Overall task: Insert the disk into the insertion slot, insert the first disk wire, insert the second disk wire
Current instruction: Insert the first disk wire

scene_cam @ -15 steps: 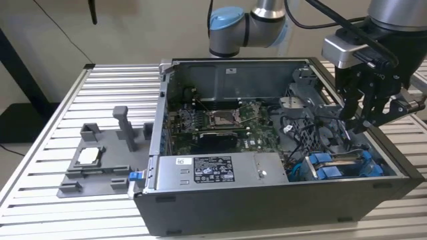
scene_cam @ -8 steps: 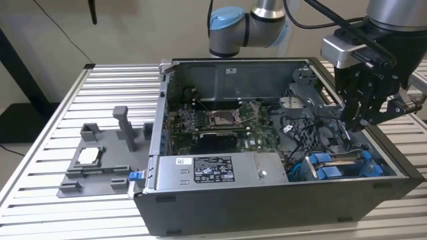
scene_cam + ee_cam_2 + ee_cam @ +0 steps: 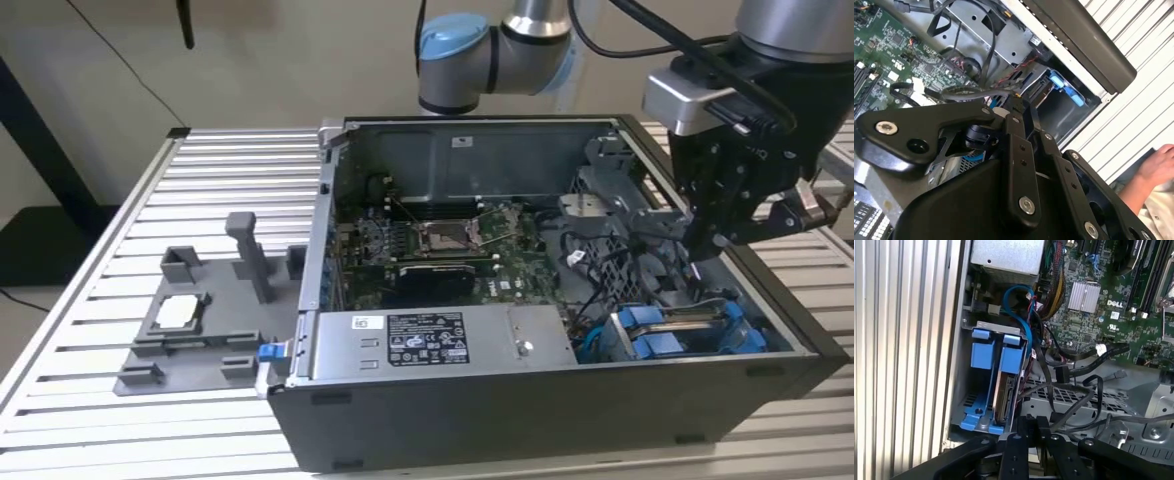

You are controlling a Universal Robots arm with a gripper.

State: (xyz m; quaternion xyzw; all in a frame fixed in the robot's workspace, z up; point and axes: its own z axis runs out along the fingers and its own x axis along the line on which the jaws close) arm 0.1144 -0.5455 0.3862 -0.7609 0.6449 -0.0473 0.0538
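Observation:
The disk (image 3: 687,322) stands in its blue carrier (image 3: 650,332) inside the insertion slot at the near corner of the open computer case, on the exterior view's right. The first wrist view shows the disk's edge (image 3: 1004,395) between the blue tabs (image 3: 994,352). My gripper (image 3: 703,255) hangs just behind that bay, among loose black cables. Its fingers (image 3: 1024,426) are drawn together, and a black disk wire (image 3: 969,92) runs straight into the gripper's tips (image 3: 1013,102). The wire's connector end is hidden by the fingers.
The case (image 3: 534,420) lies open on a slatted metal table (image 3: 227,180). A motherboard (image 3: 441,240) and a grey labelled power-supply box (image 3: 427,340) fill its middle. A grey fixture (image 3: 187,320) sits on the exterior view's left. A person's hand (image 3: 1159,165) is beside the table.

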